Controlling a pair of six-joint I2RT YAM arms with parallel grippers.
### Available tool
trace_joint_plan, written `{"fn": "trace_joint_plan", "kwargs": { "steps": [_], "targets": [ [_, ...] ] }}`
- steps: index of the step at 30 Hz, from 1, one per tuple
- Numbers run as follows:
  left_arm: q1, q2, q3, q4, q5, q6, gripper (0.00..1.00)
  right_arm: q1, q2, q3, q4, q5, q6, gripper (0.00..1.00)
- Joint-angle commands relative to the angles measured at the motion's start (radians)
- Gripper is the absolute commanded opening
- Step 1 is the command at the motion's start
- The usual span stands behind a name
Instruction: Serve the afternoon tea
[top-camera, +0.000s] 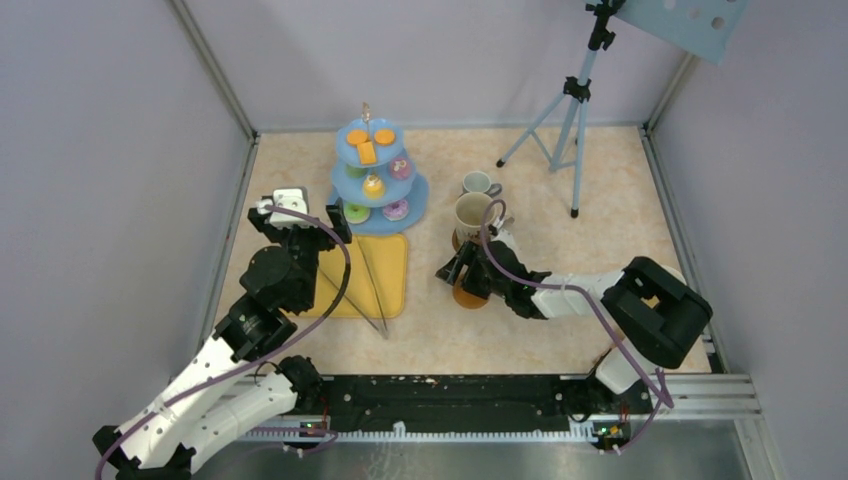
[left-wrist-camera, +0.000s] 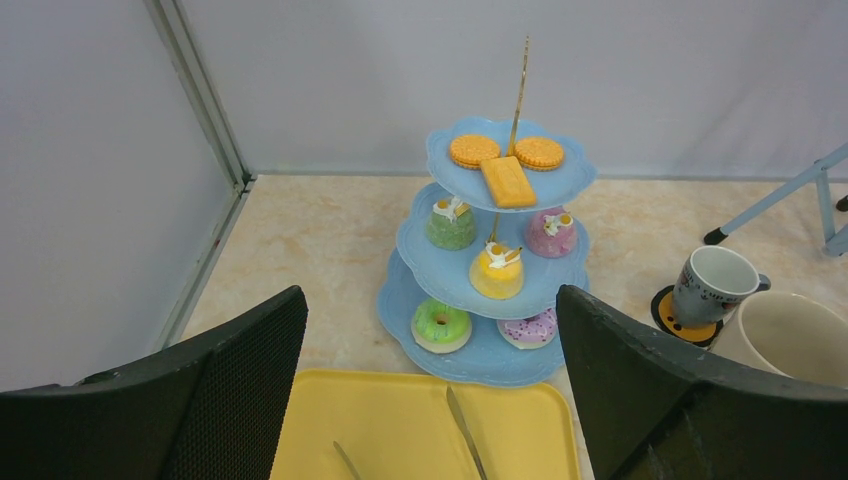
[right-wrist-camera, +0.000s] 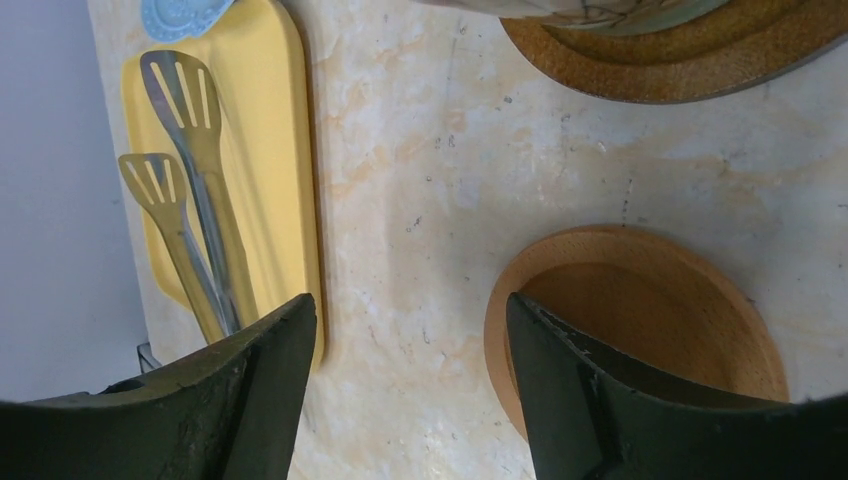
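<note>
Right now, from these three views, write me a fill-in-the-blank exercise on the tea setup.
1. The top tier of the blue stand holds ___ biscuits.
2. The metal tongs lie on the ___ tray.
3. The grey mug stands on a round ___.
Missing words: three; yellow; coaster.

Beige marbled worktop (top-camera: 600, 260) carries a light-blue three-tier stand (top-camera: 375, 226) toward its far edge, a yellow tray (top-camera: 395, 265) just nearer, brown coasters (top-camera: 468, 298) around centre, and a tripod (top-camera: 575, 110) by the far-right corner.
</note>
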Motion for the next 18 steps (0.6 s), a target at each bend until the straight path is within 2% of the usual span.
{"fn": "trace_joint_plan", "kwargs": {
  "steps": [1,7,12,18],
  "targets": [
    [0.002,-0.009,0.011,0.028,0.002,-0.001,0.99,0.013,0.055,-0.025,-0.016,0.042,-0.072,0.70],
    [0.002,-0.011,0.012,0.027,0.002,-0.002,0.99,0.013,0.047,-0.011,-0.074,0.115,-0.127,0.69],
    [0.002,-0.009,0.012,0.028,0.002,-0.002,0.99,0.012,-0.020,-0.015,-0.159,0.196,-0.135,0.70],
    [0.002,-0.006,0.012,0.027,0.005,-0.002,0.99,0.013,-0.076,-0.079,-0.186,0.210,-0.109,0.70]
  ]
}}
